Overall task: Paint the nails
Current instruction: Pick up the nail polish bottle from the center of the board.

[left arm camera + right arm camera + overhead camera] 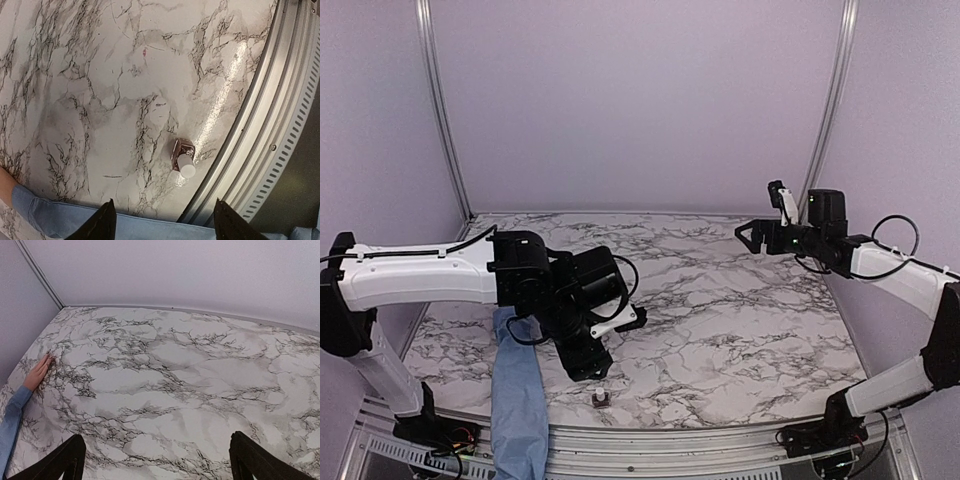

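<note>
A light-skinned hand (39, 373) in a light blue sleeve (12, 415) lies flat on the marble table at the far left of the right wrist view. Its nails are too small to make out. In the top view the sleeve (516, 388) runs under my left arm, which hides the hand. A small dark bottle with a white cap (183, 157) stands near the table's front edge (602, 398). My left gripper (165, 201) hovers over the marble just short of the bottle (588, 366), its jaws apart and empty. The right gripper (157, 435) is open and held high at the right (753, 236).
A metal rail (280, 125) runs along the table's front edge, close beside the bottle. Lilac walls close the back and sides (640, 100). Bare marble (720, 310) spreads between the two arms.
</note>
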Robot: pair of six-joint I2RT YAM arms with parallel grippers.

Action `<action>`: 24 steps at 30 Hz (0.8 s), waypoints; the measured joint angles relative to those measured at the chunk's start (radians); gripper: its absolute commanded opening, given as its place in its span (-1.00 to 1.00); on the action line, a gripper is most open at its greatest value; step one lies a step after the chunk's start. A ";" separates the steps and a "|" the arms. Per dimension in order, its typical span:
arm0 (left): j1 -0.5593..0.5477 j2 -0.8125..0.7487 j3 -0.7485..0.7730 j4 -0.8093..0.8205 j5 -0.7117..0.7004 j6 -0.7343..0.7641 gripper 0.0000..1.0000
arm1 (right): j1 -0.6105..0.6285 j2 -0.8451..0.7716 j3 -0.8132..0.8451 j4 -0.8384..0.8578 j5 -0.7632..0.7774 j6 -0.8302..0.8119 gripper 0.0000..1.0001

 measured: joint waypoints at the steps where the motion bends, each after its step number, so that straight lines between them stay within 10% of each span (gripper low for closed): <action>1: -0.002 0.007 -0.001 0.001 -0.002 0.004 0.26 | 0.000 0.000 0.000 0.001 -0.003 0.000 0.97; 24: -0.056 0.096 -0.104 0.089 0.008 0.101 -0.16 | 0.000 -0.015 -0.079 0.018 -0.034 0.008 0.97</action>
